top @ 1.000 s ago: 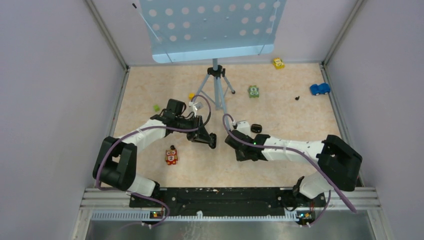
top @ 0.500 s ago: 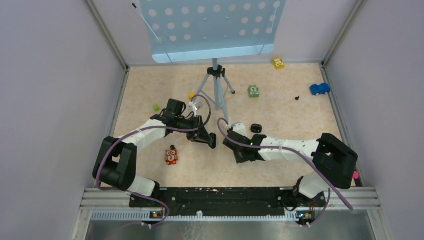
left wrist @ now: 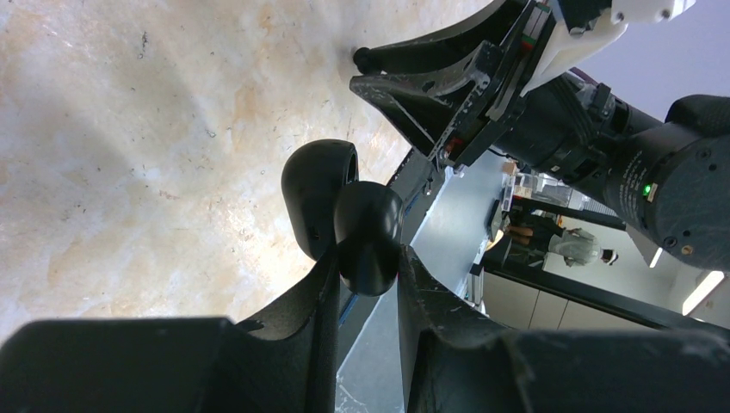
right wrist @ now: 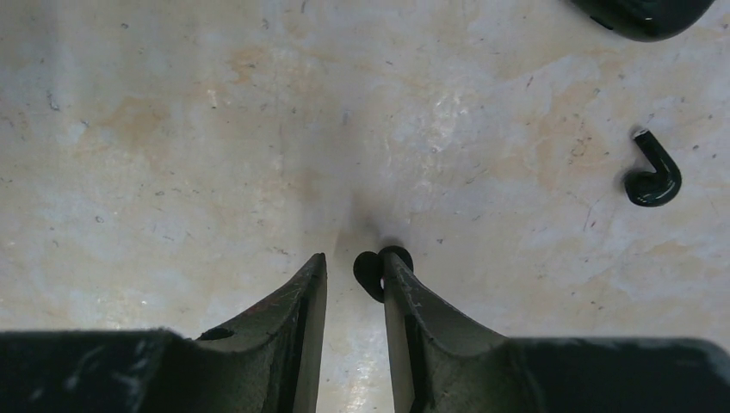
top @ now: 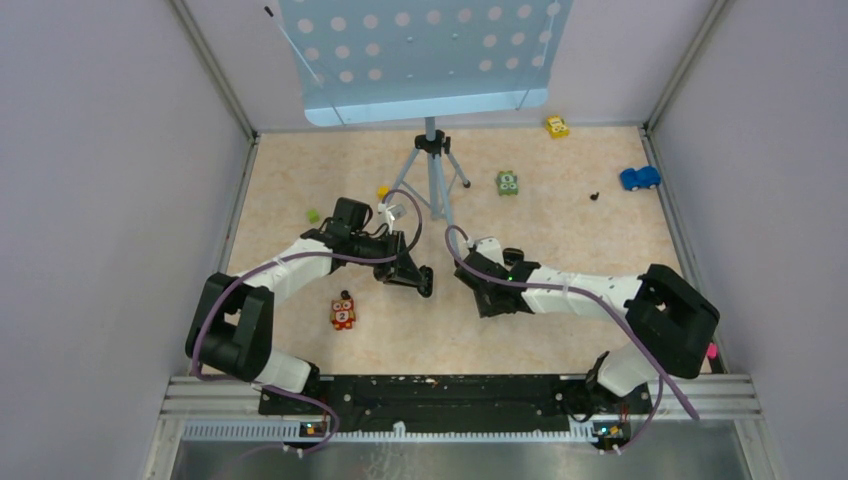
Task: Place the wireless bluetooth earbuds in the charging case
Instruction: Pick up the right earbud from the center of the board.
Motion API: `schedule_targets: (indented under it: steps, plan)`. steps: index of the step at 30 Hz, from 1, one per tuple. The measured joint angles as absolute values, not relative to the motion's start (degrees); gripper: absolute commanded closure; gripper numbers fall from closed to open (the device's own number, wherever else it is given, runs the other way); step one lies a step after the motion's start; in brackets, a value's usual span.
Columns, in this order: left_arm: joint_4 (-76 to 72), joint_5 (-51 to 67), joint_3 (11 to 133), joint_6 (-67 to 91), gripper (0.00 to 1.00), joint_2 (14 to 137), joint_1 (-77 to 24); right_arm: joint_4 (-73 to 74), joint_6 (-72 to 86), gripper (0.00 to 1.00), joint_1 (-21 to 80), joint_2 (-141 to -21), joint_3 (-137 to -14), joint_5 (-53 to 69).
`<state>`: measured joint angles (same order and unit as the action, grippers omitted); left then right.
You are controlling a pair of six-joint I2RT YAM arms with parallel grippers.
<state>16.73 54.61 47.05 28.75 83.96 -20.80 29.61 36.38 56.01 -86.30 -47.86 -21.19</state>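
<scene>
Left gripper [left wrist: 366, 258]: jaws narrow, clamped on charging case [left wrist: 366, 225]; case black, two rounded halves showing beyond fingertips. Right gripper [right wrist: 353, 258]: jaws slightly apart, tips low over bench [right wrist: 172, 129]. One earbud [right wrist: 373, 268] between tips, touching one finger only, gap to other finger. Second earbud [right wrist: 654, 178] lying loose on bench, well to one side of right gripper. Dark rounded object [right wrist: 641, 10] cut by frame corner; identity not clear.
</scene>
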Motion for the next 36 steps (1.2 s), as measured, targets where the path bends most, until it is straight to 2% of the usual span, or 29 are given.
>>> schedule_targets:
  steps: [6, 15, 23, 36]
  plan:
    - [16.7, 54.6, 47.0, 28.7, 1.00, 84.0, -20.8, 28.7, 35.6, 0.70, 53.8, -85.5, -46.4, -21.6]
    - [16.7, 54.6, 47.2, 28.7, 1.00, 84.0, -20.8, 29.3, 35.0, 0.79, 53.3, -85.5, -45.3, -22.3]
    - [16.7, 54.6, 47.7, 28.7, 1.00, 84.0, -20.8, 29.4, 35.1, 0.73, 53.1, -85.3, -45.3, -22.9]
    - [16.8, 54.6, 47.8, 28.7, 1.00, 84.0, -20.8, 27.5, 35.2, 0.73, 50.9, -84.8, -45.3, -22.7]
